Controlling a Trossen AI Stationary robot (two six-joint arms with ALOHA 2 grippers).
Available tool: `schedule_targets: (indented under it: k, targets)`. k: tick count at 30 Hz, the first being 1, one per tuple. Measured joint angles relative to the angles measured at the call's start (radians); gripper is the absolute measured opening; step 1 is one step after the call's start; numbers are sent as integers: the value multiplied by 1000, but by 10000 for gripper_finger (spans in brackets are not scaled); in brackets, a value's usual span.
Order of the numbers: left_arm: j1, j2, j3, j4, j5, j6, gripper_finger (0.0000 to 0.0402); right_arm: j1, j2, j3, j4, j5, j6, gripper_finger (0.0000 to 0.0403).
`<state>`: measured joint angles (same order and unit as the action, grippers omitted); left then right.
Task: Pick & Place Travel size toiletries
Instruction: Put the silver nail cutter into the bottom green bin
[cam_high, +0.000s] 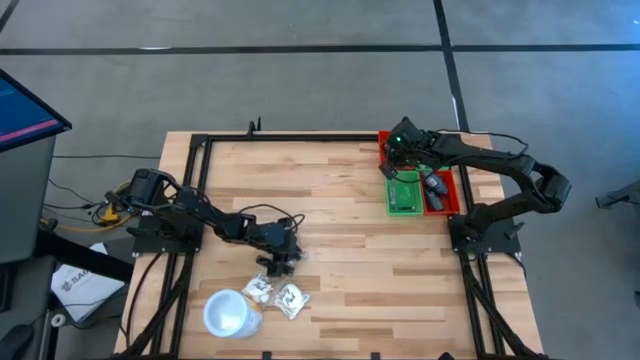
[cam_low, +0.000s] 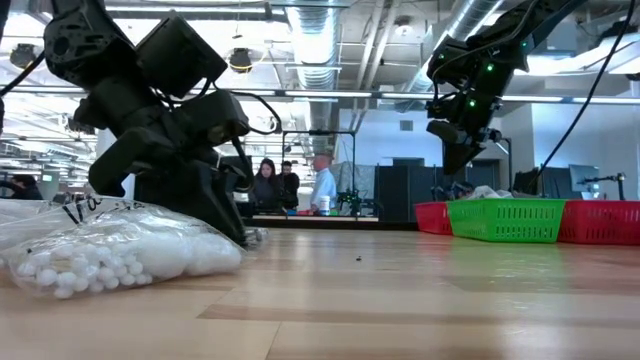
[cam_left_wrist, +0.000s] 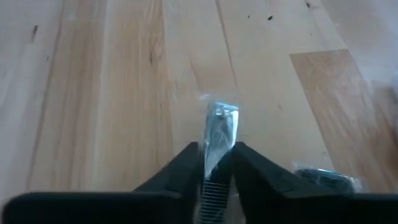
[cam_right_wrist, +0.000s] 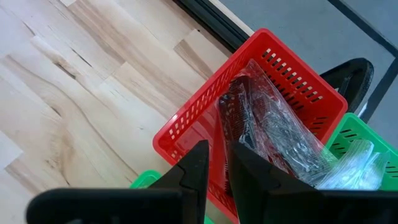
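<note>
Between left pincer (cam_left_wrist: 217, 163) fingers, half-hidden sachet (cam_left_wrist: 219, 127)

The left tool (cam_left_wrist: 216, 163) pinches a clear sachet (cam_left_wrist: 219, 134) above the wooden table (cam_left_wrist: 112, 87).

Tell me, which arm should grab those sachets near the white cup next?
The left. Its end effector sits just above the sachets by the cup, already pinching one. The right end effector hangs far off over the red basket.

White cup (cam_high: 228, 312) at table (cam_high: 340, 200) front-left corner; ppl (cam_low: 290, 185) stand in bkgd beyond table's far edge.
</note>
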<state>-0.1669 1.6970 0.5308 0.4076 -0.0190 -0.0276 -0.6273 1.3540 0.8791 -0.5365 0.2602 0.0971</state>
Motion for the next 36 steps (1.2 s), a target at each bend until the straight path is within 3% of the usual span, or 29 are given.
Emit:
schedule_targets:
  k: [3, 11, 19, 25, 36]
  targets:
    - [0, 0, 0, 1, -1, 0, 41, 0, 0, 0, 0, 0, 0, 52]
    - [0, -1, 10, 15, -50, -5, 40, 7, 0, 0, 0, -15, 10, 52]
    - [37, -1, 66, 32, -135, -7, 43, 100, 0, 0, 102, -172, -18, 52]
    - [90, -14, 79, 137, -143, -37, 44, 212, 0, 0, 232, -289, -46, 52]
    - [142, -233, 80, 177, -145, -21, 46, 405, 0, 0, 419, -332, -74, 52]
